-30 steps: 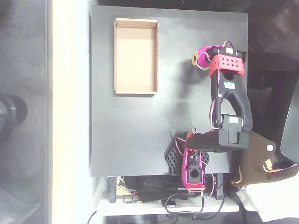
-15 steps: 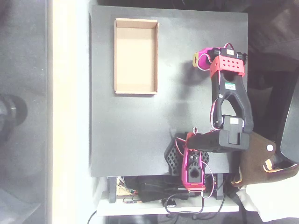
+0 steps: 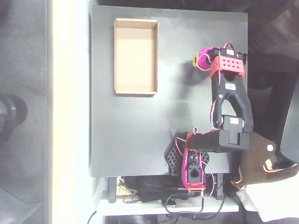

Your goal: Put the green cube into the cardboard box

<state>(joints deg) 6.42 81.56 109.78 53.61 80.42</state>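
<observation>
Overhead view shows the matte black square table (image 3: 135,135) as the largest item, with the black-and-red jointed arm (image 3: 229,107) folded along its right side. Next in size, the shallow tan cardboard box (image 3: 136,56), open-topped with low walls, lies at the upper left of the table and holds nothing. The magenta two-finger gripper (image 3: 202,58) hangs well right of the box; whether its fingers are spread or pressed together cannot be told from above. A small yellow square at its left tip looks like a patch of the gripper, not the load. The small yellow-green cube cannot be located; it may sit hidden under the gripper. By judgement such a cube is light, stiff and not fragile, with plain matte faces offering fair friction; two opposite flat faces, gripped squarely, are the proper hold.
</observation>
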